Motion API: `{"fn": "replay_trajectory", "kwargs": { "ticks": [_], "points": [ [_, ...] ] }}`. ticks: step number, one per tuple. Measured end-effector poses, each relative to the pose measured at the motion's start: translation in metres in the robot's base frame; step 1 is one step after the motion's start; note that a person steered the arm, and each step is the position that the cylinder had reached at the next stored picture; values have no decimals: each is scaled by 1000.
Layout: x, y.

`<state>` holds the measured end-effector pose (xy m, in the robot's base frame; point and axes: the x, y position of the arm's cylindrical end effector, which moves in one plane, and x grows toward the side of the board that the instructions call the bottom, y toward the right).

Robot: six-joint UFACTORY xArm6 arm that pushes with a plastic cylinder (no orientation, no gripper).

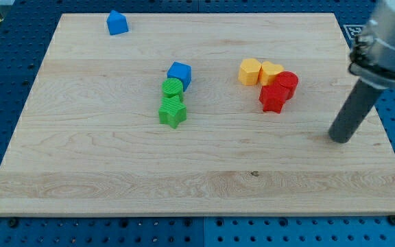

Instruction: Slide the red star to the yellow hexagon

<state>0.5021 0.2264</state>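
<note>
Wooden table carries eight blocks: two blue, two green, two yellow, two red: red star, red cylinder.

Correct tally follows.

- Blue: two, a house-shaped blue block at the view's top left, a blue cube mid-table.
- Green: two, a green cylinder and a green star, touching below the cube.
- Yellow: two, a yellow hexagon and a second yellow block, shape unclear.
- Red: two; the star touches the cylinder, just below the yellows.

No fingers on this rig; my tip stands well to the star's right.

A smooth, round, dark grey rod of matte finish makes up the smaller part of what shows of the arm, and it keeps the same thickness down to my tip, which is cut blunt and looks almost black. Above the rod sits a wider cylindrical housing in pale grey, blurred at the view's edge. A darker collar with small dark fittings rings the housing's base.
</note>
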Motion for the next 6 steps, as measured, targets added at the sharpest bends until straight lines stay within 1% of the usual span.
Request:
{"fn": "replay_trajectory", "kwargs": {
  "ticks": [1,4,5,6],
  "points": [
    [-19,-18],
    [-82,-154],
    [-107,-186],
    [-141,-194]
  ]
}}
